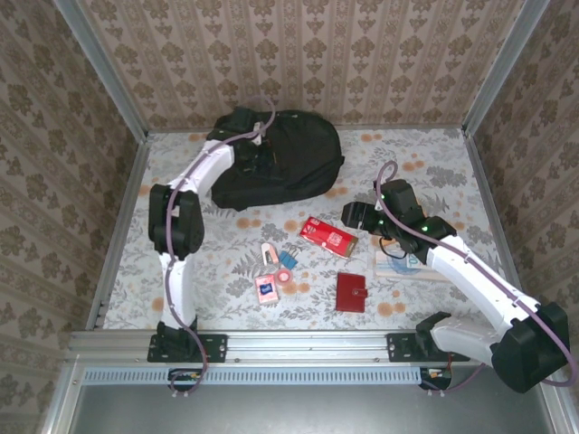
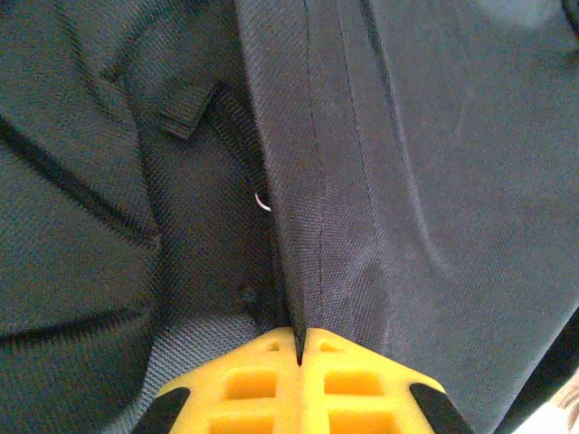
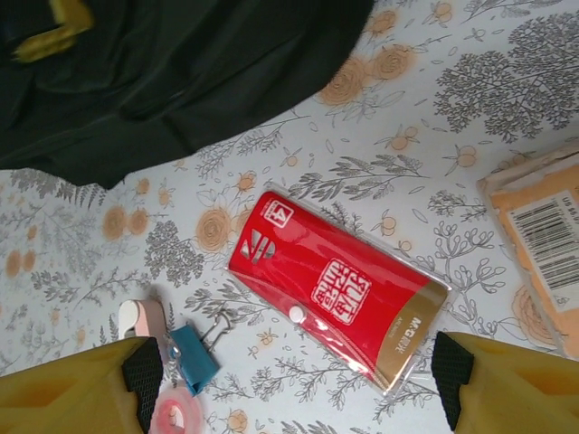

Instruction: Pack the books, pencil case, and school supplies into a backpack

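My left claw (image 2: 298,348) is pressed together, pinching a stitched ridge of the backpack (image 2: 407,181), a soft black heap of coarse weave at the far side of the counter (image 1: 434,163). My right claw (image 3: 297,372) hangs spread above the glossy red rectangular pencil case (image 3: 330,289), which lies flat between a blue clip (image 3: 193,357) and an orange-tan book (image 3: 543,226).
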Robot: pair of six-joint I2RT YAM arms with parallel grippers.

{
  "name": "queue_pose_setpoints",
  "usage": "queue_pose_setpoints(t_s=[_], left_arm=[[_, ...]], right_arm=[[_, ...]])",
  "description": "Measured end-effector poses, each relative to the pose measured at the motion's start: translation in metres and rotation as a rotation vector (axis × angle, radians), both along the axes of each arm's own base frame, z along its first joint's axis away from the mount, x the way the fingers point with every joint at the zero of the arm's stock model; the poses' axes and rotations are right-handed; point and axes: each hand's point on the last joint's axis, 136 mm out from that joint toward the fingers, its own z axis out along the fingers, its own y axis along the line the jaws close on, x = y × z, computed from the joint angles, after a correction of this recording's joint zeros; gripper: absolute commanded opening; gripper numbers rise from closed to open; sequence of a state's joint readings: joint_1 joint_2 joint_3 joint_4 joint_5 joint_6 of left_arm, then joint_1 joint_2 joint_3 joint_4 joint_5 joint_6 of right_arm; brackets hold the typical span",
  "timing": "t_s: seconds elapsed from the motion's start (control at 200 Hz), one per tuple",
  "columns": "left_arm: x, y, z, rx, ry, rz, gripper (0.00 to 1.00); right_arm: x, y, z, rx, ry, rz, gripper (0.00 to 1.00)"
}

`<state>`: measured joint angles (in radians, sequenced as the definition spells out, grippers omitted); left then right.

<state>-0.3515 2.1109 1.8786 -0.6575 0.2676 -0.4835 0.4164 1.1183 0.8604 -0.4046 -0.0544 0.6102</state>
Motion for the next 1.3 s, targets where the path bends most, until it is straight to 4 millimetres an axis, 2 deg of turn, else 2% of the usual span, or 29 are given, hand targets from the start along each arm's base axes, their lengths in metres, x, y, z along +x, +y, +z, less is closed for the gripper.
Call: queue_pose_setpoints(t_s=[0.12,0.27,0.335,0.395,0.485,0.54,0.63,0.73,0.835,0.915,1.035,1.18,1.3], left_arm=[[-0.016,0.038,0.006,0.052,0.02,0.036,0.0],[-0.04,0.086,-0.002,0.154,0.073,0.107,0.0],[-0.048,0.108,-0.005,0.232,0.083,0.138,0.0],[-0.053,0.122,-0.003,0.31,0.085,0.157,0.13],[-0.055,0.126,0.007,0.41,0.069,0.144,0.34],[-0.054,0.119,0.018,0.46,0.042,0.121,0.44],[-0.049,0.089,0.043,0.526,-0.05,0.05,0.48],[-0.049,0.036,0.069,0.534,-0.153,-0.056,0.51],[-0.049,-0.012,0.078,0.481,-0.205,-0.144,0.54],[-0.043,-0.031,0.073,0.43,-0.197,-0.176,0.57],[-0.027,-0.05,0.056,0.371,-0.168,-0.183,0.57],[-0.009,-0.071,0.02,0.334,-0.116,-0.184,0.57],[-0.007,-0.081,-0.004,0.322,-0.072,-0.191,0.52]], right_arm=[[0.0,-0.003,-0.002,-0.011,0.006,-0.01,0.82],[-0.001,-0.006,-0.003,-0.023,0.01,-0.02,0.82],[-0.001,-0.006,-0.004,-0.026,0.015,-0.02,0.86],[-0.002,-0.007,-0.006,-0.03,0.022,-0.026,0.91],[-0.001,-0.009,-0.01,-0.047,0.04,-0.036,0.94],[-0.001,-0.01,-0.014,-0.056,0.053,-0.042,0.93],[-0.002,-0.011,-0.02,-0.067,0.074,-0.044,0.92],[-0.003,-0.012,-0.021,-0.066,0.084,-0.049,0.92],[-0.003,-0.012,-0.021,-0.063,0.085,-0.051,0.92],[-0.003,-0.012,-0.021,-0.063,0.085,-0.051,0.92],[-0.003,-0.012,-0.021,-0.064,0.085,-0.051,0.92],[-0.004,-0.012,-0.023,-0.065,0.089,-0.051,0.92],[-0.007,-0.013,-0.03,-0.072,0.102,-0.05,0.91]])
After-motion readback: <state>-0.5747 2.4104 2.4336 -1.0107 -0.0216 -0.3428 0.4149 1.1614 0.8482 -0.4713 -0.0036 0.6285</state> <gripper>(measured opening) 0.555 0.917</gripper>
